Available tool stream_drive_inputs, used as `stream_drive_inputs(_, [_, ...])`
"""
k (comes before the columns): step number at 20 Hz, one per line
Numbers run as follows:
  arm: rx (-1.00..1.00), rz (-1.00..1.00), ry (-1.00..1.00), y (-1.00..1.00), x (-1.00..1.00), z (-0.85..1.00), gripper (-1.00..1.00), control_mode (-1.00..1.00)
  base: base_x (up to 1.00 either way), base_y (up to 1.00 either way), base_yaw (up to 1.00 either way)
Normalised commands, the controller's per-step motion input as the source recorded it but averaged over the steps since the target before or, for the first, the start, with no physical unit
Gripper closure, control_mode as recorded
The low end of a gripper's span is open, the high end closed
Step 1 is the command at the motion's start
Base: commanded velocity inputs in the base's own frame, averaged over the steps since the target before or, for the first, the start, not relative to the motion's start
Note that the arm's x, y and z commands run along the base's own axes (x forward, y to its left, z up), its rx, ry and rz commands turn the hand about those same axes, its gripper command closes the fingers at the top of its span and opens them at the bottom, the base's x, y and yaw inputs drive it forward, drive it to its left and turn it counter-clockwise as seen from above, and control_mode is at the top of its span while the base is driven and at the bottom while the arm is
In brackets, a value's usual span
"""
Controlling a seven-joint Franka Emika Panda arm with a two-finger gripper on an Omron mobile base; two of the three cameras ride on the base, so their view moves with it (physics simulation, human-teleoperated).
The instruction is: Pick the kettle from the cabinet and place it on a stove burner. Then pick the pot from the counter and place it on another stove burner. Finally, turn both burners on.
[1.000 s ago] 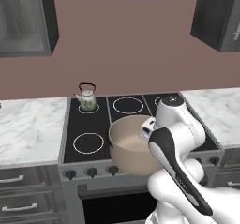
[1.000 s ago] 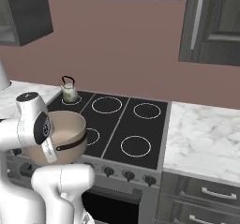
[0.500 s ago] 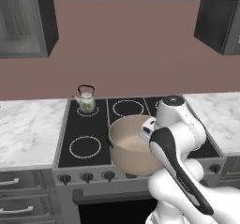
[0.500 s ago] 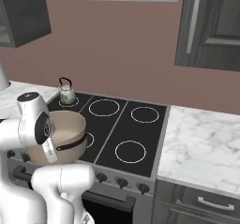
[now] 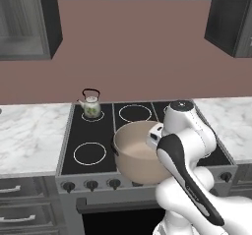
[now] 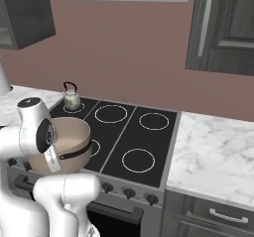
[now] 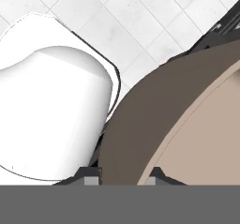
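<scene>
The pot [image 5: 139, 151] is gripped by its rim in the gripper [image 7: 119, 178], held clear at five o'clock from the kettle [image 5: 91, 105], for a free burner [image 5: 90, 153].

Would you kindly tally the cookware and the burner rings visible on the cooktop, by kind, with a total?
Kettles: 1, the kettle on the rear left ring.
Pots: 1, the pot, held at its rim by the gripper over the cooktop's front.
Burner rings in clear view: 4, rear middle, rear right, front right, front left.
Total: 6.
</scene>
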Motion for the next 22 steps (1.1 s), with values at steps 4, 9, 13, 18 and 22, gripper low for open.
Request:
stream_drive_inputs(4, [0.0,0.01,0.0,0.0,0.11,0.0,1.0,-1.0,0.0,0.0,0.0])
stream_drive_inputs(9, [0.0,0.0,0.0,0.0,0.01,0.0,1.0,-1.0,0.0,0.0,0.0])
stream_drive_inputs(13, [0.0,0.0,0.0,0.0,0.01,0.0,1.0,-1.0,0.0,0.0,0.0])
stream_drive_inputs(18, [0.0,0.01,0.0,0.0,0.37,0.0,1.0,-1.0,0.0,0.0,0.0])
stream_drive_inputs(22, [0.0,0.07,0.0,0.06,0.5,0.0,1.0,-1.0,0.0,0.0,0.0])
